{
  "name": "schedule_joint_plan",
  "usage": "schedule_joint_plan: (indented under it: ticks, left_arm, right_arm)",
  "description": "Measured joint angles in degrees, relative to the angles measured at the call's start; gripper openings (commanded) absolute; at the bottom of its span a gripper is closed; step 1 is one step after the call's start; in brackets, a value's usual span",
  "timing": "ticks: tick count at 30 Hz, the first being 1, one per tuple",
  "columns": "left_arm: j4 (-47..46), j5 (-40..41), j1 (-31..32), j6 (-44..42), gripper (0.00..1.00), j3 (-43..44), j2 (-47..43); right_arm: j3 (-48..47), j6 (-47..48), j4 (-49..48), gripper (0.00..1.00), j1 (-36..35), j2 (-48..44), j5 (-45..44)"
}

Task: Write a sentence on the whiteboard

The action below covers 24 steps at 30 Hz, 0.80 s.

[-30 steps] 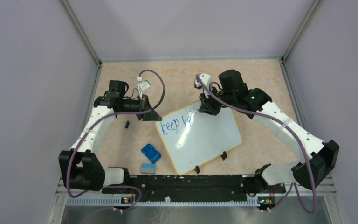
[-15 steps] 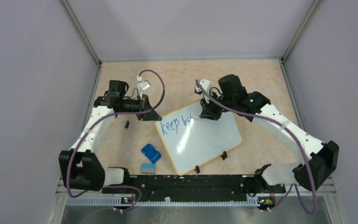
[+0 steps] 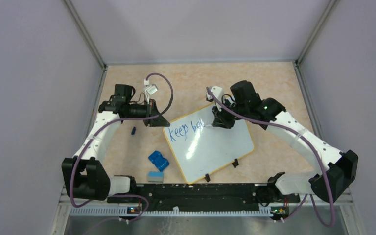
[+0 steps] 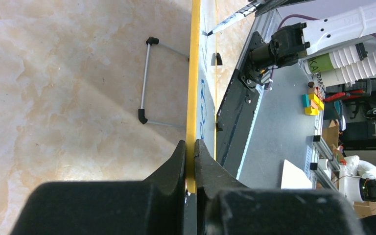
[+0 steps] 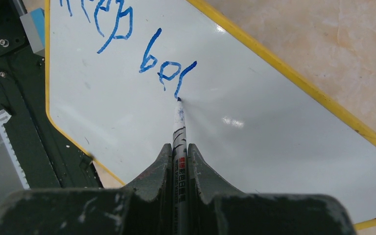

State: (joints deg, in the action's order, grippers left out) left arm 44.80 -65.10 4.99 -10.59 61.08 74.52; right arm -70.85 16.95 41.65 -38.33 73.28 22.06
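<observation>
The whiteboard [image 3: 215,149] lies tilted on the table, white with a yellow rim. On it the sentence [image 3: 186,130] reads "keep be" in blue, followed by one more slanted stroke. My left gripper [image 3: 162,123] is shut on the board's yellow rim [image 4: 194,73] at its far left corner, one jaw on each side of the edge. In the left wrist view that gripper [image 4: 190,143] sees the board edge-on. My right gripper [image 5: 178,146] is shut on a white marker [image 5: 179,125]. The marker's tip touches the board at the lower end of the newest stroke of the sentence [image 5: 169,73].
A blue eraser [image 3: 158,160] and a small grey-blue block [image 3: 154,176] lie left of the board, with a small dark cap [image 3: 133,130] farther left. Two black clips [image 3: 234,163] sit on the board's near edge. A wire stand [image 4: 147,81] folds out under the board.
The right gripper has shifted slightly toward the near right with the marker, and the writing grew from "keep b" with a loop to "keep be" plus a slanted stroke. The left arm held still.
</observation>
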Motion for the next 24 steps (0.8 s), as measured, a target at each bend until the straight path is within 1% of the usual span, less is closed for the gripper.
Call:
schedule_joint_plan:
  ticks: [12, 24]
  left_arm:
    - [0.0, 0.0, 0.0, 0.0, 0.0, 0.0, 0.0]
    - [0.0, 0.0, 0.0, 0.0, 0.0, 0.0, 0.0]
  right_arm:
    - [-3.2, 0.0, 0.9, 0.0, 0.0, 0.0, -0.3]
    - [-3.2, 0.0, -0.3, 0.0, 0.1, 1.5, -0.7]
